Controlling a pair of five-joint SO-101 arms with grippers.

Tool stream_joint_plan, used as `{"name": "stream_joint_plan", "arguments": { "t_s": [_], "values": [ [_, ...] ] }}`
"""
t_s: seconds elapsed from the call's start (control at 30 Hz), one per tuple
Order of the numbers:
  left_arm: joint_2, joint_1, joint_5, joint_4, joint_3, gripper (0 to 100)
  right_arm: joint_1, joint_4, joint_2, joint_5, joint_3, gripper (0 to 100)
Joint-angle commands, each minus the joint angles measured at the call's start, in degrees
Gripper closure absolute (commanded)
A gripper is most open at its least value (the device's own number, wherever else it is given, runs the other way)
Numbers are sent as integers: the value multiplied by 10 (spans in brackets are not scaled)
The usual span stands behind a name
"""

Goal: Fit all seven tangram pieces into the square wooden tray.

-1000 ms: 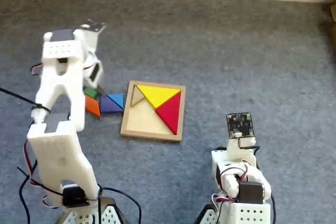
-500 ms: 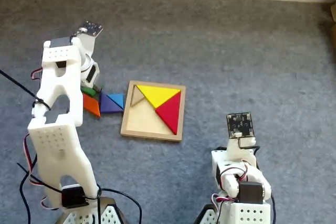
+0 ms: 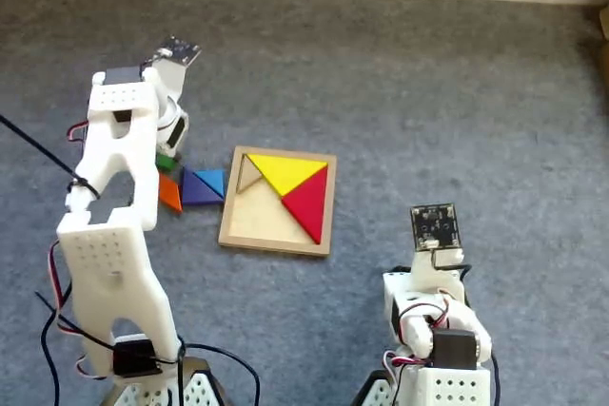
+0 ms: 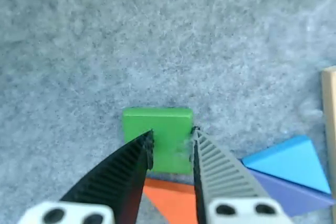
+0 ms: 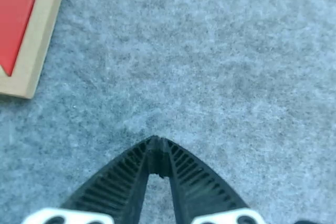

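The square wooden tray [image 3: 235, 225] lies mid-table with a yellow triangle [image 3: 285, 172] and a red triangle [image 3: 309, 204] fitted in it. Left of the tray lie a green square [image 3: 166, 163], an orange piece [image 3: 169, 193], a purple triangle [image 3: 197, 190] and a blue triangle [image 3: 215, 180]. My left gripper [image 4: 172, 137] hangs over the green square [image 4: 157, 124], its jaws a narrow gap apart with green showing between them. The orange piece [image 4: 170, 195] and blue triangle [image 4: 289, 158] lie beside it. My right gripper [image 5: 156, 144] is shut over bare carpet near the tray's corner [image 5: 37, 45].
Grey carpet covers the table. The left arm [image 3: 119, 140] rises over the loose pieces. The right arm [image 3: 433, 306] stays folded at the front right, apart from the tray. Open carpet lies behind and right of the tray.
The left arm has swung slightly to the right above the loose pieces. The pieces, the tray and the right arm have not moved.
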Motion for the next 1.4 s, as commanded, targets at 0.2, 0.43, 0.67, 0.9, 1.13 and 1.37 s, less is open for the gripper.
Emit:
{"name": "stream_joint_plan", "arguments": {
  "t_s": [0.2, 0.43, 0.67, 0.9, 1.13, 1.37],
  "values": [
    [0, -21, -3, 33, -50, 812, 7, 5, 7, 0, 82, 982],
    [7, -55, -4, 53, -115, 750, 7, 5, 7, 0, 82, 982],
    [22, -51, -6, 53, -118, 748, 7, 5, 7, 0, 82, 982],
    [49, -16, -7, 56, -119, 732, 7, 5, 7, 0, 82, 982],
    [52, -1, -7, 56, -118, 702, 7, 5, 7, 0, 82, 982],
    [52, 0, -8, 53, -117, 702, 7, 5, 7, 0, 82, 982]
  ]
}}
